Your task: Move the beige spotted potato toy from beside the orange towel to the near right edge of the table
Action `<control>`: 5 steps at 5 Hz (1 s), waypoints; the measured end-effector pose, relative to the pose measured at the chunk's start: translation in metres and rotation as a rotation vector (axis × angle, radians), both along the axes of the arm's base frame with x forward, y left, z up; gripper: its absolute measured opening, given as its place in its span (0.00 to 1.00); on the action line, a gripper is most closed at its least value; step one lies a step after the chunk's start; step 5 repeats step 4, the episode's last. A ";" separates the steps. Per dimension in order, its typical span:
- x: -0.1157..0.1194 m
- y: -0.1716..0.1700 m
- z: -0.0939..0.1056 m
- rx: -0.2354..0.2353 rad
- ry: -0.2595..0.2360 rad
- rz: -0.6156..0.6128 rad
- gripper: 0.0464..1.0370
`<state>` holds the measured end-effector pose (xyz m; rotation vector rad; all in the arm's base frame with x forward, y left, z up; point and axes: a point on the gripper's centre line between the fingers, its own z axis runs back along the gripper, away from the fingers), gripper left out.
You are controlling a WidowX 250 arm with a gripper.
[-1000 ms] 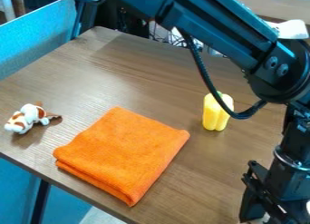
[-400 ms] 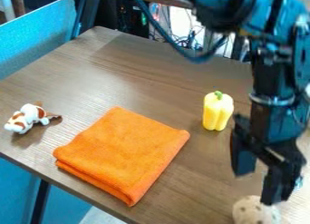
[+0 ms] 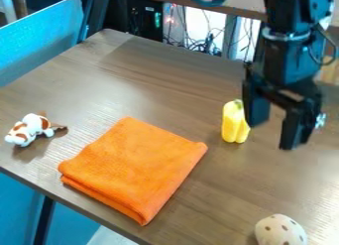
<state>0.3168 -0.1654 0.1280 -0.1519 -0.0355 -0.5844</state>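
One black gripper [image 3: 273, 135], spread wide, near lobed yellow pepper [image 3: 234, 124] | folded, soft-textured orange cloth [image 3: 136, 167] | rounded, speckled object [image 3: 281, 231]

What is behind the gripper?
Part of the yellow pepper and brown table show behind the gripper; the pepper's upper right edge and whatever else the gripper covers are hidden.

Matt cloth [image 3: 136, 167], smooth pepper [image 3: 233, 124], wood-grain table [image 3: 159, 85]

Office-Style Robotics Lab

This looks like a lab set up in an office space. A robot arm [image 3: 291, 55] hangs over a wood-grain counter [image 3: 165, 85], beside a blue partition panel [image 3: 43, 43]. Behind are tangled cables [image 3: 210, 44], a black equipment case [image 3: 143, 20] with a green light [image 3: 157, 17], and another brown worktop [image 3: 242, 7].
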 end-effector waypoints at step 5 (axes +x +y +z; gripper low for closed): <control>0.049 0.066 -0.005 0.166 -0.020 0.253 0.97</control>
